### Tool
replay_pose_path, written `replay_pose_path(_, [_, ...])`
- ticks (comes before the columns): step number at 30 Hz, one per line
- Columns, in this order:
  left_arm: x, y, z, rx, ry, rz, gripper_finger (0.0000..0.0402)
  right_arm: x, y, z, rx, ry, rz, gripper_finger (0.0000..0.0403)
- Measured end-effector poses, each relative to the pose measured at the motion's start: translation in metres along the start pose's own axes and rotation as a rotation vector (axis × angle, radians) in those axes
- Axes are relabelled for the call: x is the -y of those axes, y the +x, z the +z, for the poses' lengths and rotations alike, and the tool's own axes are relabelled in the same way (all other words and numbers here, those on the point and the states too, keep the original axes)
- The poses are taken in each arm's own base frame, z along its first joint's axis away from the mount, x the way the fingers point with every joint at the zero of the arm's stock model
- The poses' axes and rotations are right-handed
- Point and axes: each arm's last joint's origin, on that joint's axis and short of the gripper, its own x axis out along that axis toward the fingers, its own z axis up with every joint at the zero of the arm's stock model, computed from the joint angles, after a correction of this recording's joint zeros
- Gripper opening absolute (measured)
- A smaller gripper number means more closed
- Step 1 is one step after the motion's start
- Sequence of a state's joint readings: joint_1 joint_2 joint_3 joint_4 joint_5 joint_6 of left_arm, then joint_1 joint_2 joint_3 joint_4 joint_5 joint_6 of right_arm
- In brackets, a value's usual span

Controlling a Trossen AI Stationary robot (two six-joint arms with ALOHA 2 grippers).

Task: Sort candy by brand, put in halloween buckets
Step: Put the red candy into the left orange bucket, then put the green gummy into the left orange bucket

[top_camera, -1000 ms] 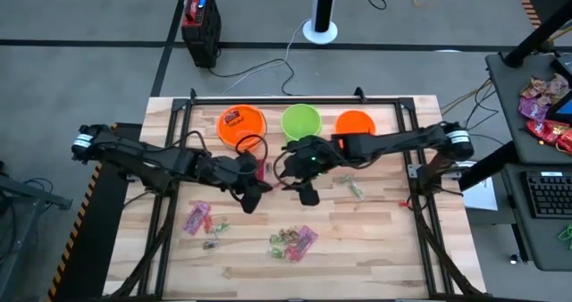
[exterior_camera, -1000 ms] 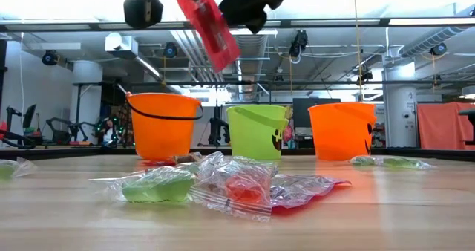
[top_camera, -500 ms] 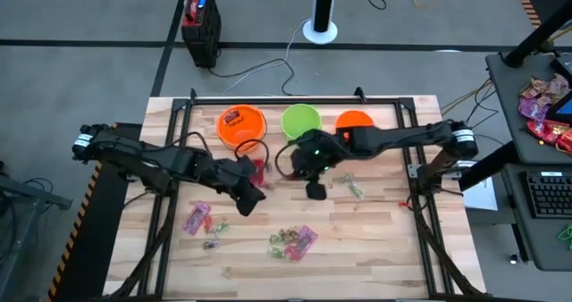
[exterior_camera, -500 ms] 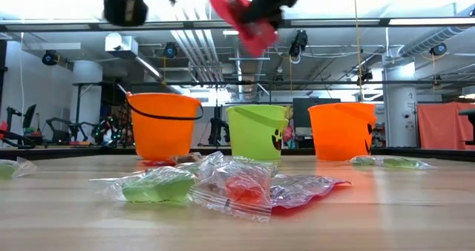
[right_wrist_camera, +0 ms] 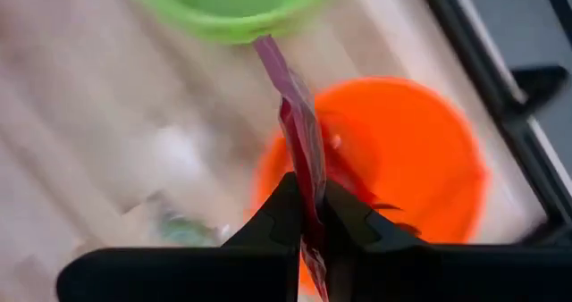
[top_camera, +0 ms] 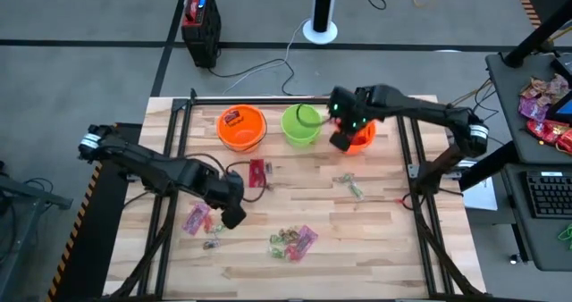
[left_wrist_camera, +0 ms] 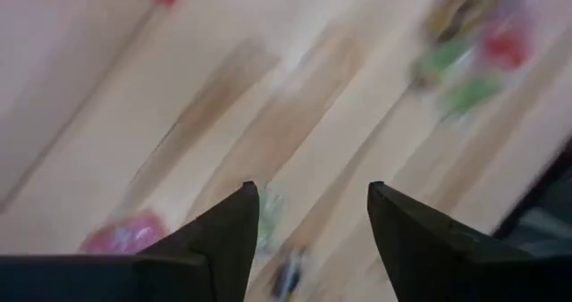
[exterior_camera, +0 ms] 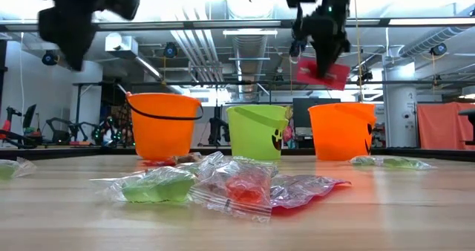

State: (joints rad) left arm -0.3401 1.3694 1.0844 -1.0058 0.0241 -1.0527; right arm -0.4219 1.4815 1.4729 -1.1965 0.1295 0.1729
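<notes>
Your left gripper [top_camera: 234, 214] hung over the bare wood table [top_camera: 384, 239], fingers [left_wrist_camera: 222, 233] spread and empty, just beside a pink packet [top_camera: 197, 219] at the left. A red packet [top_camera: 257, 171] lay on the planks nearer the pails, and a mixed heap of candy [top_camera: 293, 241] sat toward the near edge; in the low view that heap [exterior_camera: 223, 186] was clear wrappers with green and red inside. Along the far edge stood three pails in a row: a left orange pail [top_camera: 241, 126] with a red packet already inside, a green pail [top_camera: 301, 123], and a right orange pail [top_camera: 357, 128]. Your right gripper [top_camera: 342, 138] was over that right orange pail, fingers [right_wrist_camera: 279, 214] clenched on a red packet [right_wrist_camera: 299, 150] that hung above the pail's mouth [right_wrist_camera: 420, 168]. A few green pieces [top_camera: 350, 186] lay on the wood near that pail. Off the table you had a black-and-red box [top_camera: 200, 20] on the grey floor at the back, a white pole base [top_camera: 320, 27], and a keyboard [top_camera: 547, 195] on a side desk at the far right. The low view showed a workshop with ceiling pipes [exterior_camera: 200, 50] behind the pails.
</notes>
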Motion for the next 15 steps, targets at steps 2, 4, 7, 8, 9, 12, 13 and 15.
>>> replay_pose_path(2, [0.003,0.009,-0.004,-0.032,0.019,0.034,0.0197,0.017,0.004,0.004,0.005,0.071,-0.016,0.0013])
replay_pose_path(4, [0.007,0.018,-0.007,-0.05,0.038,0.056,0.0197,0.029,0.01,0.007,-0.015,0.11,0.029,0.0017])
replay_pose_path(7, [0.01,0.032,-0.011,-0.083,0.055,0.105,0.0197,0.039,0.018,0.007,-0.055,0.161,0.089,0.0041])
replay_pose_path(8, [0.012,0.036,-0.013,-0.093,0.06,0.114,0.0197,0.04,0.02,0.006,-0.076,0.169,0.082,0.0054])
replay_pose_path(9, [0.013,0.039,-0.014,-0.103,0.065,0.12,0.0197,0.042,0.022,0.005,-0.097,0.175,0.075,0.0067])
replay_pose_path(12, [0.017,0.048,-0.018,-0.133,0.089,0.134,0.0197,0.046,0.028,0.004,-0.136,0.185,0.065,0.0107])
replay_pose_path(13, [0.018,0.049,-0.019,-0.137,0.099,0.14,0.0197,0.046,0.03,0.004,-0.14,0.184,0.064,0.0118])
replay_pose_path(15, [0.019,0.054,-0.022,-0.153,0.118,0.15,0.0197,0.045,0.03,0.004,-0.132,0.18,0.066,0.0139])
